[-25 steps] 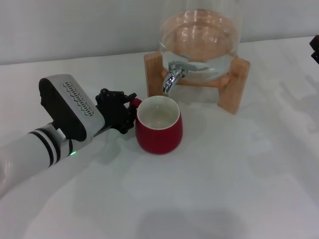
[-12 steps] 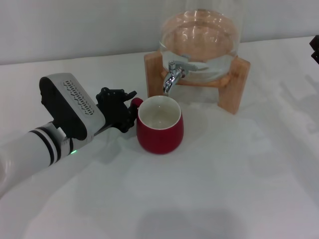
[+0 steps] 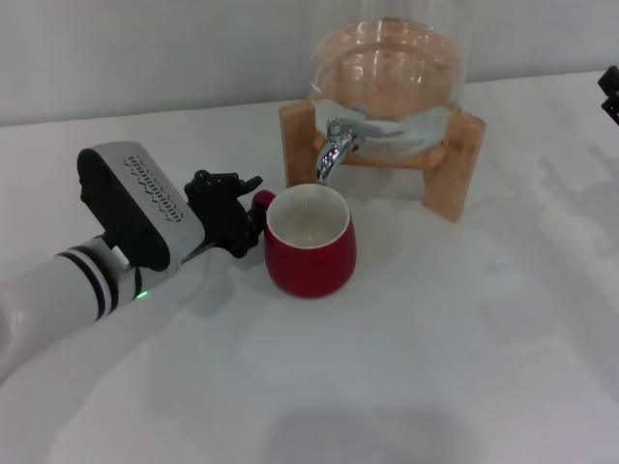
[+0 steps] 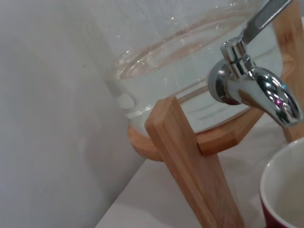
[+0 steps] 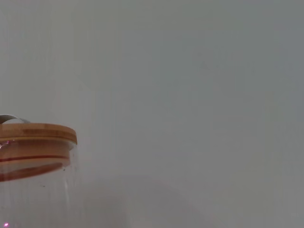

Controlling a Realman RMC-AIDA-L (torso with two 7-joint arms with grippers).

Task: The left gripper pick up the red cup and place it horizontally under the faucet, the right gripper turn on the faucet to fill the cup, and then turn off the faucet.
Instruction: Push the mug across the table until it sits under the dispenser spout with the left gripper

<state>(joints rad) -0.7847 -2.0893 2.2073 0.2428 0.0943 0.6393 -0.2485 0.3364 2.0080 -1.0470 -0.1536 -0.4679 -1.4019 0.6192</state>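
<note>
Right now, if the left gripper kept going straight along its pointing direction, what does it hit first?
The red cup. The left gripper points toward the robot's right, its fingers already at the cup's small handle, so the cup body is next in line. Beyond it lies only bare table; the faucet sits above and behind that line.

Right gripper [image 3: 609,92] cut off at edge.

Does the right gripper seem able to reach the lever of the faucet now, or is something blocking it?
Probably yes. The right gripper sits at the table's far right edge, and bare table lies between it and the faucet. The red cup and left gripper stay lower and to the left.
</note>
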